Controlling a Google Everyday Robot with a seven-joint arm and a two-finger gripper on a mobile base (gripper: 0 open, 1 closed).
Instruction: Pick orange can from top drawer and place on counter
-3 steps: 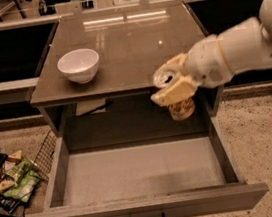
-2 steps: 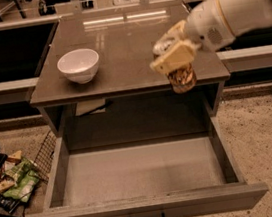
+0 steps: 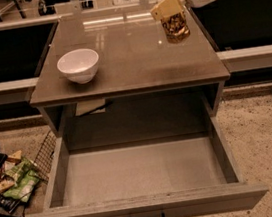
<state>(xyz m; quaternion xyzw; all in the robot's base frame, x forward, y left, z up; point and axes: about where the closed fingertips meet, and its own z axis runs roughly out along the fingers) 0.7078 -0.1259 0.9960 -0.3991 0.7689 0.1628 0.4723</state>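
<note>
Orange-brown, the orange can (image 3: 175,26) is clamped in the claw (image 3: 168,10), hanging over the far right part of the counter (image 3: 135,65). The top drawer (image 3: 140,173) stands open with no can in it, so the pick looks done; setting down and letting go remain.

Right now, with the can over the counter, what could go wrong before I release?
1. The gripper holds the orange can in its jaws over the counter, at its back right, near the right edge. The can's base is still clear of the counter. Released aloft, it may topple and roll off.
2. The top drawer stands open below the front edge, so a rolling can might drop in.
The white bowl sits far left and is no likely obstacle.
</note>
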